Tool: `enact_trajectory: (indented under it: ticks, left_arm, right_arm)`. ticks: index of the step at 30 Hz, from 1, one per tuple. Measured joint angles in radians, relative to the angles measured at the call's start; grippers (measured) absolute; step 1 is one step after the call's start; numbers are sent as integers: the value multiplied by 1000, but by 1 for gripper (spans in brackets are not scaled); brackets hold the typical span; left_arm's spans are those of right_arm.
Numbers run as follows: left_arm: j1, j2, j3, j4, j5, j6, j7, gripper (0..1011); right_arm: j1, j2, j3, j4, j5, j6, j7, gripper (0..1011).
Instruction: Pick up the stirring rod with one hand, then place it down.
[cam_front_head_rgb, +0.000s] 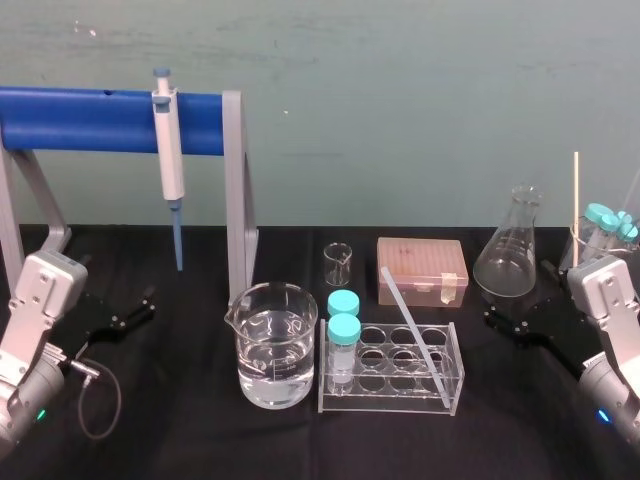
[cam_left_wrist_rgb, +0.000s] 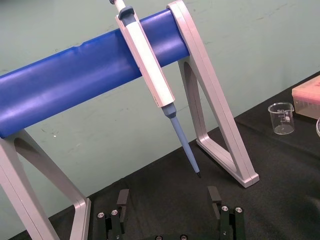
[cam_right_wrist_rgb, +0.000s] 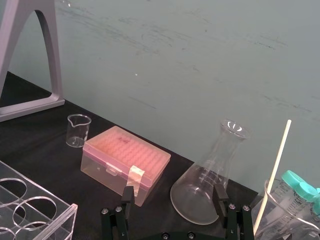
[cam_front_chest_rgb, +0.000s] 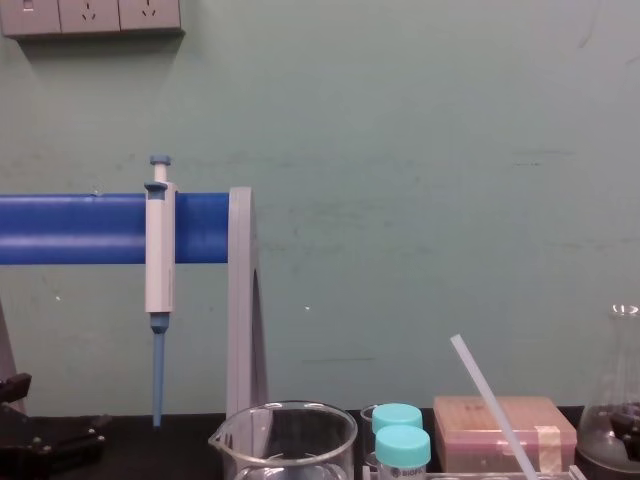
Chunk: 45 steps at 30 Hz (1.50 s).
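Note:
The stirring rod (cam_front_head_rgb: 414, 334) is a thin translucent-white rod leaning slantwise in the clear tube rack (cam_front_head_rgb: 455, 375) at the table's middle; its upper end also rises in the chest view (cam_front_chest_rgb: 487, 397). My left gripper (cam_front_head_rgb: 134, 309) rests low at the left near the blue stand, open and empty, as the left wrist view (cam_left_wrist_rgb: 168, 200) confirms. At the right, just in front of the conical flask (cam_front_head_rgb: 508, 250), my right gripper (cam_front_head_rgb: 524, 304) is likewise open with nothing between its fingers (cam_right_wrist_rgb: 127, 196). Both are well apart from the rod.
A white-and-blue pipette (cam_front_head_rgb: 169, 150) hangs on the blue bar stand (cam_front_head_rgb: 236, 190). A beaker of water (cam_front_head_rgb: 276, 343), two teal-capped tubes (cam_front_head_rgb: 343, 330), a small beaker (cam_front_head_rgb: 338, 263) and a pink box (cam_front_head_rgb: 421, 268) surround the rack. A thin stick (cam_front_head_rgb: 575, 195) stands in a beaker at far right.

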Motion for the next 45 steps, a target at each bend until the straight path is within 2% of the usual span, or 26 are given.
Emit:
enact_trajectory:
  ticks: [45]
  left_arm:
    - [0, 0, 0, 0, 0, 0, 0, 1000]
  right_arm:
    - [0, 0, 0, 0, 0, 0, 0, 1003]
